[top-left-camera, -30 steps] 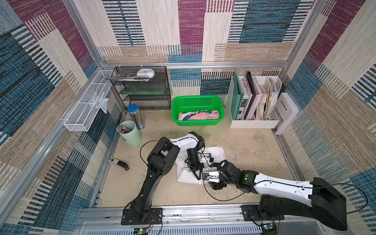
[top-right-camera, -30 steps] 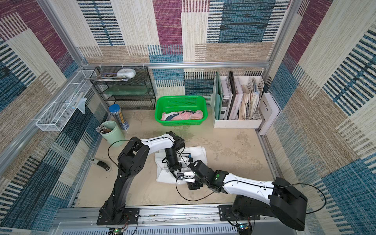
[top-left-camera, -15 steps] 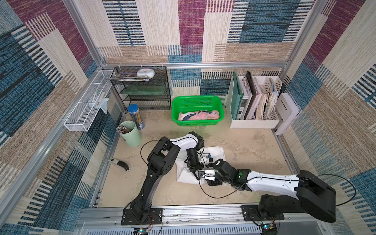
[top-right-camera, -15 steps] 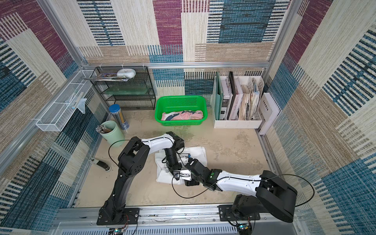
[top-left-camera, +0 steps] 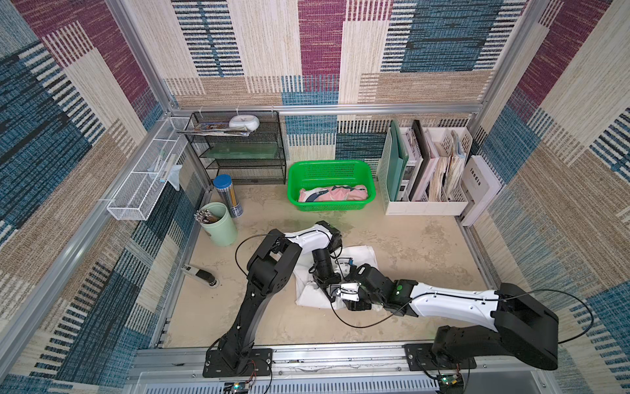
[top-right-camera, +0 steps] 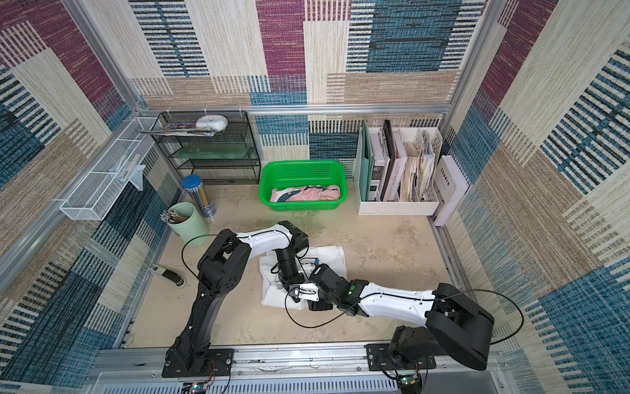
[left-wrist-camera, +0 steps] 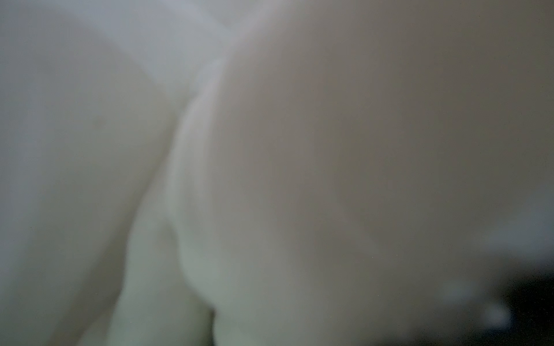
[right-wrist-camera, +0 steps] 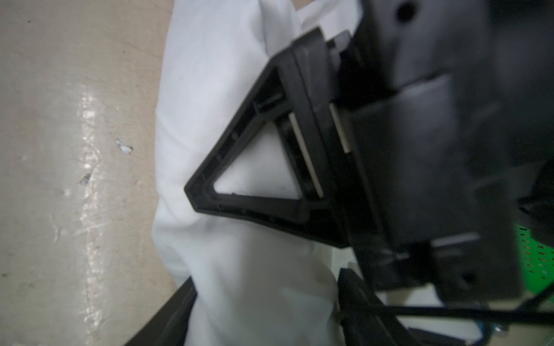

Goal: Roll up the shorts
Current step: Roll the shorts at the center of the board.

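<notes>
The white shorts [top-left-camera: 361,254] [top-right-camera: 327,254] lie crumpled on the table's middle, partly under both arms. My left gripper [top-left-camera: 329,285] [top-right-camera: 289,281] points down into them and is shut on a fold. White cloth [left-wrist-camera: 329,149] fills the left wrist view. My right gripper [top-left-camera: 335,296] [top-right-camera: 296,296] reaches in from the right at the cloth's near edge, close to the left one. In the right wrist view its fingers [right-wrist-camera: 168,320] flank a bunch of white cloth [right-wrist-camera: 215,75] that fills the gap, beside the left gripper's finger [right-wrist-camera: 269,215]. The pink shorts [top-left-camera: 332,195] [top-right-camera: 306,194] lie in the green basket [top-left-camera: 293,184].
A green cup [top-left-camera: 220,225] and a blue-capped tube [top-left-camera: 226,194] stand at the left. A black wire shelf [top-left-camera: 245,153] and a white file organiser [top-left-camera: 426,177] line the back. A small black-and-white device [top-left-camera: 199,274] lies near the left wall.
The right arm has slid left along the cloth's near edge, up against the left gripper, and its jaws have narrowed round the cloth. The left arm has stayed put.
</notes>
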Robot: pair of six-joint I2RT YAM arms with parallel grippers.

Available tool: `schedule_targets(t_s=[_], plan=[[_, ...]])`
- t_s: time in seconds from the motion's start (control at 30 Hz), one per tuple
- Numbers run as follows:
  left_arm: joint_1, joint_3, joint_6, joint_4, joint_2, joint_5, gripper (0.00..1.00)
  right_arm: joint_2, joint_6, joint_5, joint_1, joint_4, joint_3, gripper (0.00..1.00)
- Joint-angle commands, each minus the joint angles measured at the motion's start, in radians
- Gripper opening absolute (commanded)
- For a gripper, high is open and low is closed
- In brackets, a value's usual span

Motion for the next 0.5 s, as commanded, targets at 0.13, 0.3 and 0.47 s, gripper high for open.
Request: schedule_targets(t_s=[0.13,0.3,0.47], plan=[[0.013,0.005,0.021,0.066,0.002,-0.085,0.04,-0.044,0.032,-0.019,0.005,-0.283,-0.015,0.87],[0.016,0.008,0.017,0.066,0.013,-0.093,0.05,-0.183,0.041,0.001,0.006,-0.304,-0.023,0.92],[0.017,0.010,0.019,0.065,0.006,-0.093,0.05,-0.236,0.072,0.001,0.005,-0.338,-0.055,0.92]])
